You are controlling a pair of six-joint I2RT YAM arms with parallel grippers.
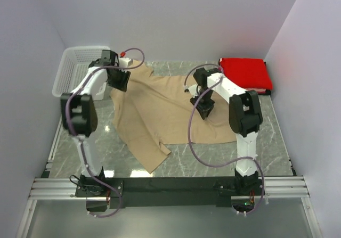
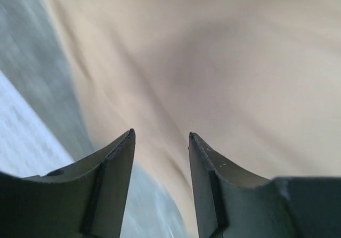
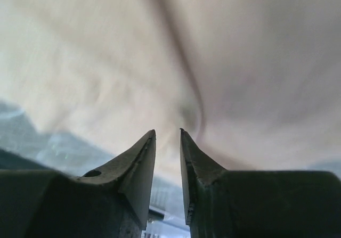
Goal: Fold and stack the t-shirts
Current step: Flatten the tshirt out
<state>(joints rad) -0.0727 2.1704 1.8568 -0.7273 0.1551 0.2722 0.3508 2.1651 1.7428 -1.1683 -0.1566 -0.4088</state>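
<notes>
The tan t-shirt (image 1: 160, 110) lies spread and rumpled on the marble table, one sleeve reaching toward the near edge. The red t-shirt (image 1: 245, 73) rests folded at the back right corner. My left gripper (image 1: 118, 81) hovers over the tan shirt's back left edge. In the left wrist view the left gripper (image 2: 161, 134) is open, with only tan cloth (image 2: 224, 62) and grey table beyond the gap. My right gripper (image 1: 204, 109) sits over the shirt's right part. Seen from the right wrist, the right gripper (image 3: 167, 131) stands narrowly open and empty above the tan cloth (image 3: 106, 62).
A white mesh basket (image 1: 74, 67) stands at the back left, close to the left arm. Bare marble table (image 1: 213, 158) shows in front of the tan shirt. Walls enclose the table on the left, back and right.
</notes>
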